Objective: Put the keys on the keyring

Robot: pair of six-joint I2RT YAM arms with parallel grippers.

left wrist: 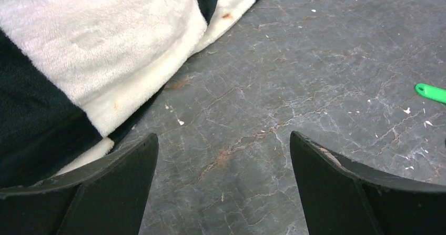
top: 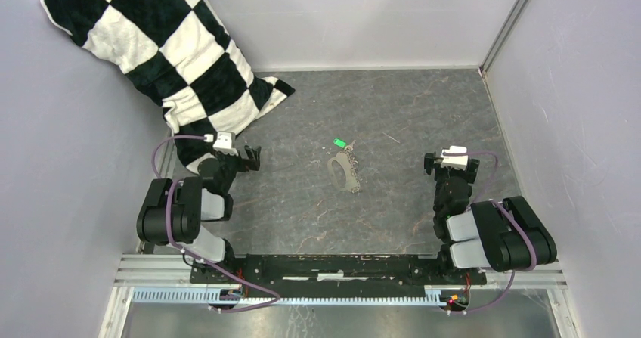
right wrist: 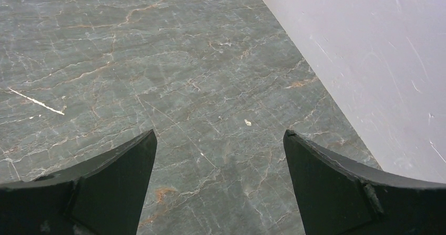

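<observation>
The keyring [top: 344,173], a thin silvery-grey loop with small pieces strung along its right rim, lies flat mid-table. At its far end rest the keys [top: 341,144] with a bright green tag; that tag [left wrist: 431,92] also pokes in at the right edge of the left wrist view. My left gripper [top: 252,159] hovers open to the left of the loop, nothing between its fingers [left wrist: 126,172]. My right gripper [top: 431,164] stands open well to the right of the loop, also empty, over bare table in the right wrist view.
A black-and-white checkered cloth [top: 162,51] covers the far left corner and reaches close to my left gripper; its edge [left wrist: 105,67] fills the left of the left wrist view. Grey walls [top: 574,88] enclose the table on three sides. A thin pale sliver [top: 391,137] lies right of the keys.
</observation>
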